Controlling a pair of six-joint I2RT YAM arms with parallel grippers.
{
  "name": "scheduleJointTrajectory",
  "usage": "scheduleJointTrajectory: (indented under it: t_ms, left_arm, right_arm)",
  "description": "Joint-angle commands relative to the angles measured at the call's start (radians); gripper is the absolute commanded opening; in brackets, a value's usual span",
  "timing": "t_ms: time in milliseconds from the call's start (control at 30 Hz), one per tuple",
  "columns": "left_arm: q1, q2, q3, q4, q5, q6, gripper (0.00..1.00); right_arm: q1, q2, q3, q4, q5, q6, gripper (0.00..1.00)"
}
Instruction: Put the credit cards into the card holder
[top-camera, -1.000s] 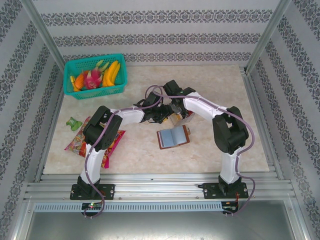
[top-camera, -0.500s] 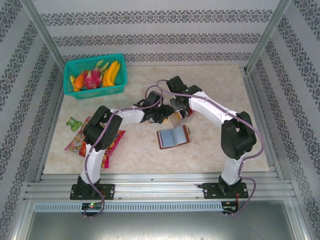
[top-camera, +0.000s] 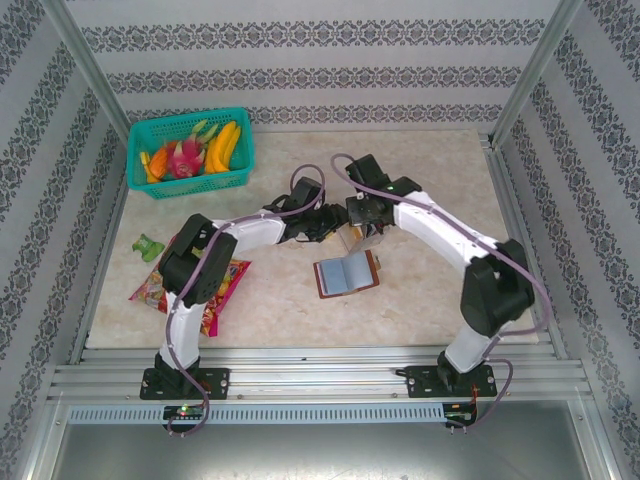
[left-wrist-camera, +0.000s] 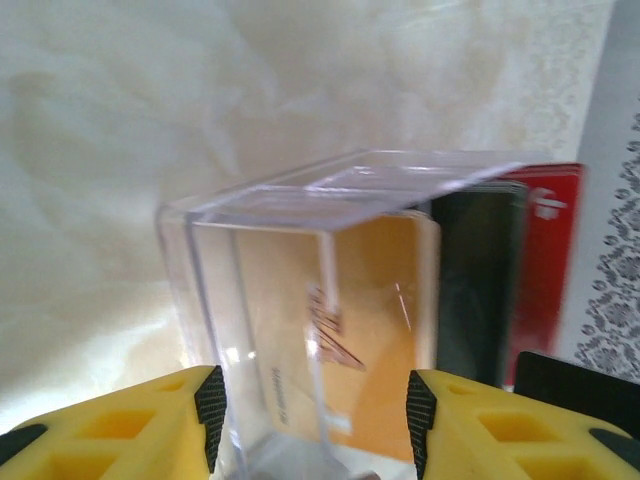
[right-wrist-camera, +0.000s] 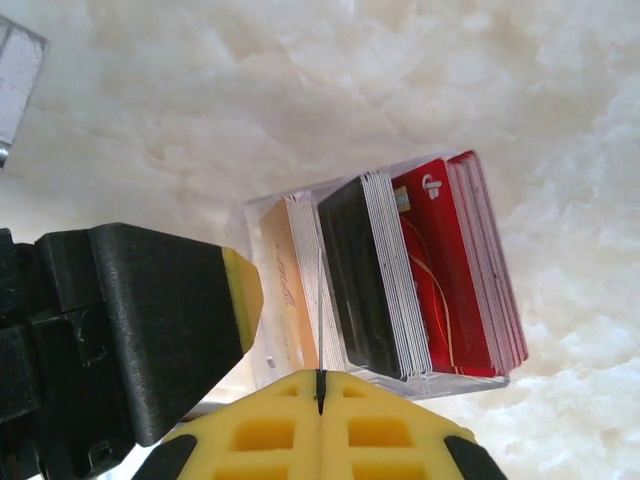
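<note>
We look down on a pale marble table (top-camera: 430, 170) inside a cell with patterned walls. Two white-and-black arms reach inward from the near edge. Their grippers meet over the middle of the table at a small clear stand (left-wrist-camera: 300, 195) packed with the credit cards (right-wrist-camera: 400, 280). The cards stand upright on edge in a row: a tan one at one end, then pale edges, a black card, more pale edges, and a block of red cards at the other end.

The left gripper (left-wrist-camera: 315, 400) is about half open, at the tan card's end of the stand. The clear walls show between its two yellow fingers, and the stand reaches past the right one. The tan card faces its camera through the plastic.

The right gripper (right-wrist-camera: 318, 380) hangs directly above the stand with its yellow fingers pressed together, leaving only a thin dark seam between them. That seam lines up with a thin pale edge between the tan card and the black one. We cannot tell whether anything is pinched there.

The card holder (top-camera: 347, 273) lies open and flat on the table, near the stand on its near side and apart from it. Its brown cover shows at the edges and its grey sleeves face up.

At the far left corner a teal basket (top-camera: 190, 185) holds colourful fruit. A bright snack packet (top-camera: 150, 290) lies under the left arm's elbow, with a small green object (top-camera: 150, 246) just beyond it.
</note>
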Motion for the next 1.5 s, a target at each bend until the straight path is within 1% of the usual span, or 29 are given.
scheduleJointTrajectory:
  t_ms: [0,100,200,267,367,533,633,900,1067,1167,1467]
  left_arm:
    - [-0.011,-0.107,-0.050,-0.039,-0.044,0.068,0.54]
    - [-0.011,-0.180,-0.128,-0.071,-0.079,0.086,0.54]
    - [-0.015,-0.246,-0.209,-0.093,-0.081,0.089,0.54]
    - [-0.023,-0.285,-0.261,-0.108,-0.080,0.089,0.53]
    - [-0.040,-0.328,-0.327,-0.116,-0.074,0.078,0.53]
    - [-0.069,-0.345,-0.388,-0.118,-0.069,0.054,0.53]
    - [-0.085,-0.339,-0.394,-0.129,-0.071,0.053,0.53]
    - [-0.101,-0.309,-0.400,-0.127,-0.070,0.045,0.51]
    - [-0.106,-0.292,-0.401,-0.131,-0.067,0.043,0.50]
    - [-0.109,-0.283,-0.403,-0.129,-0.066,0.042,0.50]
    - [-0.117,-0.252,-0.399,-0.144,-0.070,0.039,0.47]
  right_arm:
    - [-0.031,-0.125,-0.089,0.090,-0.102,0.048,0.00]
    - [-0.059,-0.227,-0.241,0.212,-0.236,0.101,0.00]
    - [-0.071,-0.300,-0.386,0.334,-0.352,0.176,0.00]
    - [-0.074,-0.326,-0.483,0.409,-0.424,0.224,0.00]
    - [-0.080,-0.337,-0.582,0.494,-0.489,0.293,0.00]
    - [-0.086,-0.327,-0.679,0.585,-0.515,0.338,0.00]
    - [-0.093,-0.320,-0.700,0.593,-0.505,0.330,0.00]
    - [-0.110,-0.276,-0.750,0.649,-0.533,0.328,0.00]
    - [-0.110,-0.245,-0.796,0.739,-0.567,0.331,0.00]
    - [-0.106,-0.218,-0.814,0.781,-0.587,0.325,0.00]
    - [-0.068,-0.160,-0.861,0.899,-0.586,0.295,0.00]
